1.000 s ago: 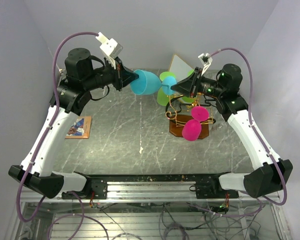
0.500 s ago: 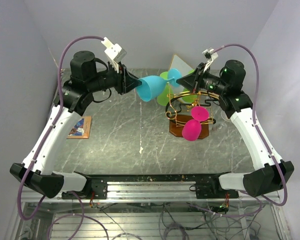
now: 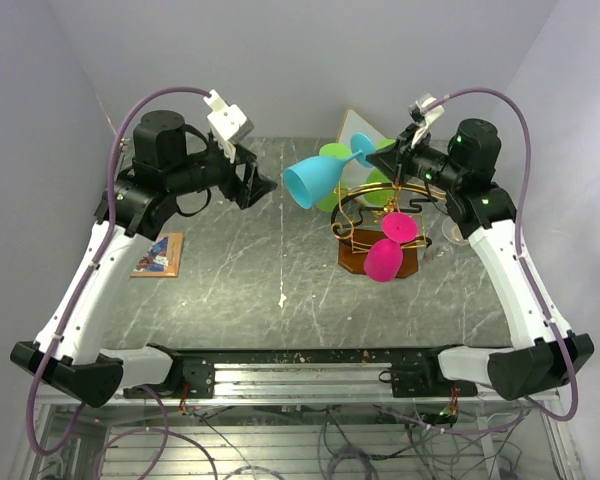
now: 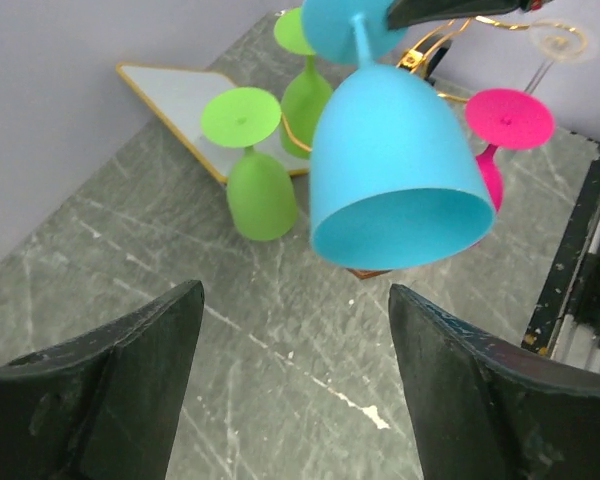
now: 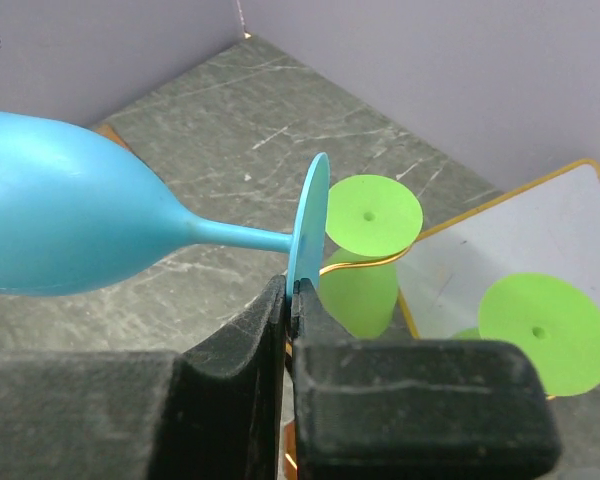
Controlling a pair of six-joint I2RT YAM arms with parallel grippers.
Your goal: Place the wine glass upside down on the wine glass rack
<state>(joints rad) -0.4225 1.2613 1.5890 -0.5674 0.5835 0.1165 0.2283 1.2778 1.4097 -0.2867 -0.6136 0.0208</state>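
The blue wine glass (image 3: 315, 182) hangs in the air, tilted with its mouth facing down and to the left. My right gripper (image 3: 388, 158) is shut on the rim of its round foot (image 5: 308, 225), and the bowl (image 5: 60, 235) sticks out to the left. My left gripper (image 3: 263, 187) is open and apart from the bowl (image 4: 395, 170), with nothing between its fingers (image 4: 150, 350). The gold wire wine glass rack (image 3: 365, 215) on its brown base stands just below and right of the glass.
One pink glass (image 3: 385, 258) and green glasses (image 3: 325, 195) hang upside down around the rack. A white gold-edged diamond panel (image 3: 358, 128) leans at the back. A clear glass (image 3: 458, 232) stands right of the rack. A small patterned card (image 3: 158, 254) lies at the left.
My left gripper opened, let go of the blue bowl and drew back to the left. My right gripper closed on the foot and carried the glass up and to the right.
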